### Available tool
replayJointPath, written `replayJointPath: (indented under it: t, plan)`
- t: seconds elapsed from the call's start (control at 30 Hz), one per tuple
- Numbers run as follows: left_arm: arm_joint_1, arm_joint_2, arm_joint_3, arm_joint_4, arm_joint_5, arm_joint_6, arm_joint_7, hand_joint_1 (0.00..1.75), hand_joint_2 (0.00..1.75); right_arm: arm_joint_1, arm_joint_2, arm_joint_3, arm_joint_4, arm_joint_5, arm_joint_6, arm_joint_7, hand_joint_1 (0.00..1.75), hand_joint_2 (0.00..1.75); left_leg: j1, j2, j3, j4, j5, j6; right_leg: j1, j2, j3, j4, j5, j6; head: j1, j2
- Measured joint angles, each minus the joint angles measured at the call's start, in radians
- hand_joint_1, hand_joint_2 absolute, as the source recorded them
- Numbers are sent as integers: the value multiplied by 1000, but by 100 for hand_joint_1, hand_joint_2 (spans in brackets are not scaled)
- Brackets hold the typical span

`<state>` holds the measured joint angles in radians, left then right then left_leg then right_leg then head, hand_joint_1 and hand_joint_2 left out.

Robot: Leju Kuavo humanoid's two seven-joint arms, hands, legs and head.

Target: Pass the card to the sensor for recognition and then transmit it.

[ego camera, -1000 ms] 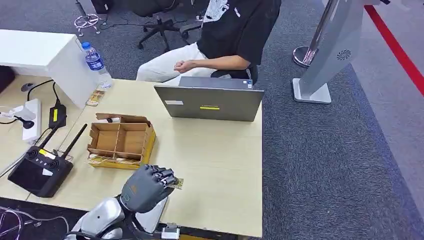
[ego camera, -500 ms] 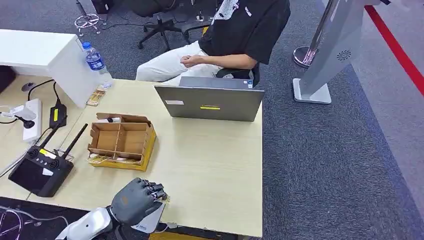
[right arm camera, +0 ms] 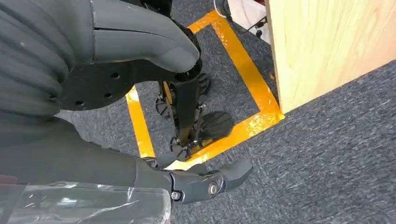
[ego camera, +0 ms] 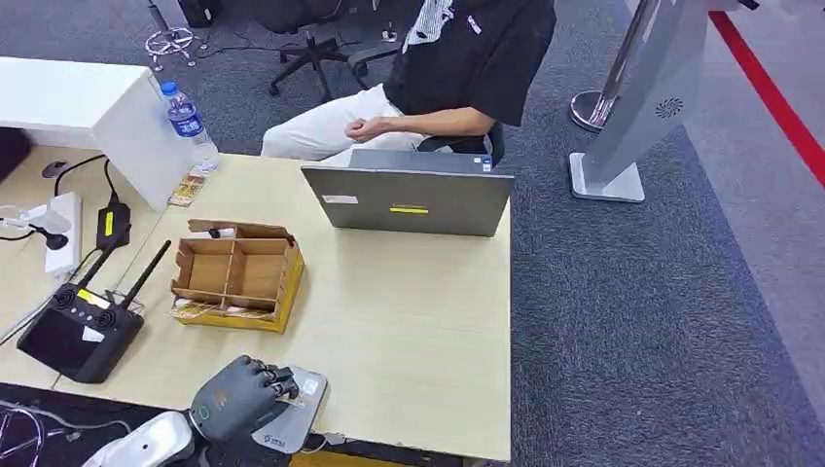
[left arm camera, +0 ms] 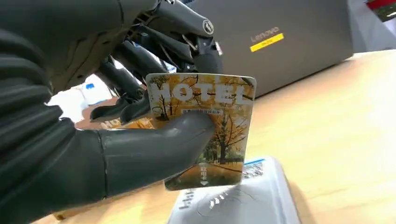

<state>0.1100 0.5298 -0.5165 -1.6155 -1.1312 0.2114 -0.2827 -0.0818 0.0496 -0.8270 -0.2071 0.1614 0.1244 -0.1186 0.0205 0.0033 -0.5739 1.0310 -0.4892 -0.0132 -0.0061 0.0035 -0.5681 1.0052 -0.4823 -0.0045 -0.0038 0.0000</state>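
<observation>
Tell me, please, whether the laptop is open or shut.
Open: the laptop lid stands upright on the table, its back facing the head view.

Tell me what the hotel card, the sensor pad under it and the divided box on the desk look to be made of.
Card: likely glossy plastic, stiff with rounded corners and a printed autumn photo, pinched by the left hand.
Sensor pad: probably smooth grey plastic, faintly shiny, with printed markings.
Divided box: thin brown wood board, matte, with notched edges and thin partitions.

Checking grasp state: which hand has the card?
The left hand, pinching the HOTEL card over the grey sensor; the right hand hangs empty.
</observation>
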Motion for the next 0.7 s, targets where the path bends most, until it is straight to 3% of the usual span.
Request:
replayJointPath:
  t: [0.13, 0.33, 0.5, 0.7]
  plan:
    - [-22, -70, 36, 11, -92, 67, 31, 175, 175, -4, 0, -6, 2, 13, -7, 10, 0, 175, -1, 0, 0, 0, 1, 1, 0, -1, 0, 0, 0, 0, 0, 0]
    - [-140, -256, 134, 16, -169, 132, 70, 175, 175, -13, 0, -6, 6, 39, -7, 14, 0, 175, -1, -2, -1, 1, 2, 2, 0, -3, 0, 0, 2, 2, 0, 0]
    - [-245, -373, 228, 16, -193, 143, 93, 175, 175, -21, 0, -6, 8, 61, -7, 22, 0, 175, -1, -2, -1, 1, 3, 2, 0, -2, 0, 0, 3, 1, 0, 0]
    - [-376, -450, 327, 72, -180, 86, 105, 175, 175, -35, 0, -6, 9, 90, -7, 43, 0, 175, -1, -2, 0, 1, 3, 1, 0, -2, 0, 0, 3, 1, 0, 0]
